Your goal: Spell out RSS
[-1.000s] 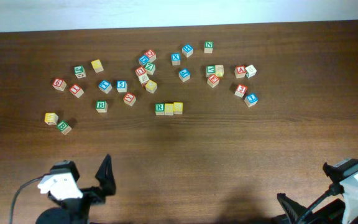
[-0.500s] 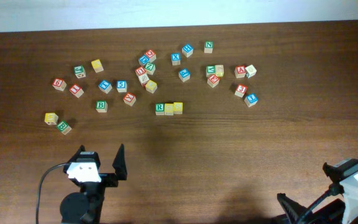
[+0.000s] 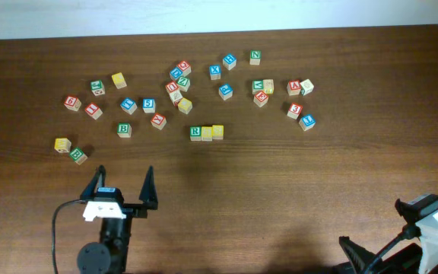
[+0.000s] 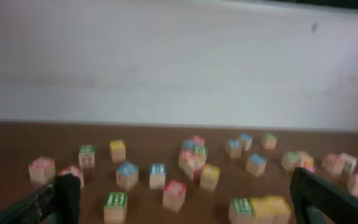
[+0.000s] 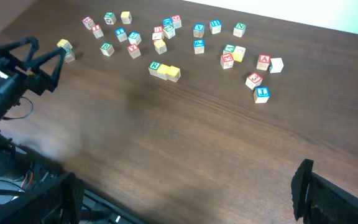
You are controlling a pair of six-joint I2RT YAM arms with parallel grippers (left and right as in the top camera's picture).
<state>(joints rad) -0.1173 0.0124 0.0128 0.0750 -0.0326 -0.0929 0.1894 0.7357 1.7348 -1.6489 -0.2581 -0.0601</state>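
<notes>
A row of three blocks lies at the table's middle: a green R block (image 3: 195, 132) with two yellow blocks (image 3: 212, 132) touching it on the right. The row also shows in the left wrist view (image 4: 260, 209) and the right wrist view (image 5: 165, 71). My left gripper (image 3: 124, 183) is open and empty at the front left, fingers pointing toward the blocks, well short of them. My right gripper (image 5: 185, 190) is open and empty at the front right corner, over bare table.
Several loose letter blocks lie scattered across the far half of the table (image 3: 226, 190), from a red block (image 3: 71, 103) at left to a blue one (image 3: 307, 122) at right. A yellow and a green block (image 3: 71, 150) sit apart at the left.
My left arm has swung from a higher, leftward pose to face straight toward the blocks, and both fingers now show spread wide. The right arm and the blocks have not moved.
</notes>
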